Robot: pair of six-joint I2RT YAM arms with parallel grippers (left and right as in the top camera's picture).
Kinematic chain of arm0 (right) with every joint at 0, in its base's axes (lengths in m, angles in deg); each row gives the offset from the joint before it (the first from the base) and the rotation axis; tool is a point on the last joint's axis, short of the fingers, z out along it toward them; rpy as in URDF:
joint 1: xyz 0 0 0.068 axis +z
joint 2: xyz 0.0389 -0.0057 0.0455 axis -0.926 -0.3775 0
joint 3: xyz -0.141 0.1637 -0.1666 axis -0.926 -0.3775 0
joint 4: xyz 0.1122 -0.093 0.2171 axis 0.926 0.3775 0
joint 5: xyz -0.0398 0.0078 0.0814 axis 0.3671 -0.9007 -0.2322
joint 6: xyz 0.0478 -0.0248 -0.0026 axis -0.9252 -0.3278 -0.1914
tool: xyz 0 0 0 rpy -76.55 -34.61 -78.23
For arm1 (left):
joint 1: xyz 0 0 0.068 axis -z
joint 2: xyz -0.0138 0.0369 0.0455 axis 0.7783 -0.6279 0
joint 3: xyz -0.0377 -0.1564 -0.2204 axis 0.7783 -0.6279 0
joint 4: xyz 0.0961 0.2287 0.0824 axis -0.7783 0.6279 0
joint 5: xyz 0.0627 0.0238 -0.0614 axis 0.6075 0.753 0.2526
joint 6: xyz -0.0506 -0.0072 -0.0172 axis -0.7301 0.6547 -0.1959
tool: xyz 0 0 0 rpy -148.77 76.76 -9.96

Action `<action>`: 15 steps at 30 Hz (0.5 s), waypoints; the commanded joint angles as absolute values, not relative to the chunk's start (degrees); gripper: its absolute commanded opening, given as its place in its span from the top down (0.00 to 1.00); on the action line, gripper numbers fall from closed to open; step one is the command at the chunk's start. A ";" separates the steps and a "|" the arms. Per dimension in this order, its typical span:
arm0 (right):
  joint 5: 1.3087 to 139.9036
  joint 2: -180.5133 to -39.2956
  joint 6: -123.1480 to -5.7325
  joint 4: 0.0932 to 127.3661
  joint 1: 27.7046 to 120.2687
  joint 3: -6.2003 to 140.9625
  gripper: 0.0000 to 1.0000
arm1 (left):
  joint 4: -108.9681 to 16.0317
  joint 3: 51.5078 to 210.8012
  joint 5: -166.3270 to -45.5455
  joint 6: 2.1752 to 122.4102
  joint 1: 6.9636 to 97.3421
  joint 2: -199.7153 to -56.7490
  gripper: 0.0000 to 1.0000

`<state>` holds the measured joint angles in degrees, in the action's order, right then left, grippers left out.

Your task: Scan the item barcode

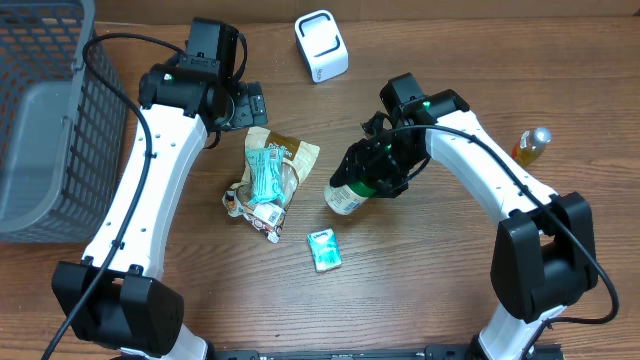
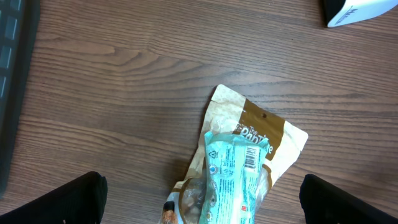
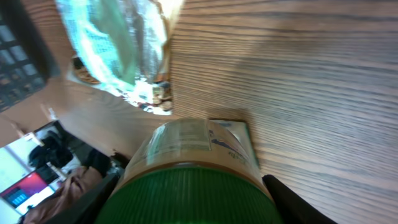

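Right gripper [image 1: 372, 172] is clamped on the green lid of a jar [image 1: 345, 195], which hangs tilted with its base low over the table [image 1: 420, 290], just right of a brown pouch [image 1: 293, 152]; I cannot tell whether the base touches the wood. Left gripper [image 2: 205, 202] is spread wide and empty above a teal packet [image 1: 265, 175] lying on that pouch. Farther out are a small teal pack [image 1: 323, 250] near the front, a white box [image 1: 321, 46] at the back, a bottle [image 1: 530, 146] far right and a basket [image 1: 40, 120] far left.

Matt wood-grain table [image 1: 430, 300], crinkly glossy plastic pouch [image 1: 266, 172], clear plastic jar [image 1: 343, 197].
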<state>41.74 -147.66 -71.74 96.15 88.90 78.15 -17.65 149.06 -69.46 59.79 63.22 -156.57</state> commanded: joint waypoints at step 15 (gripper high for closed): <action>30.42 -145.26 -71.52 100.79 82.96 89.60 0.91 | -17.67 150.02 -68.91 60.64 63.51 -155.89 0.00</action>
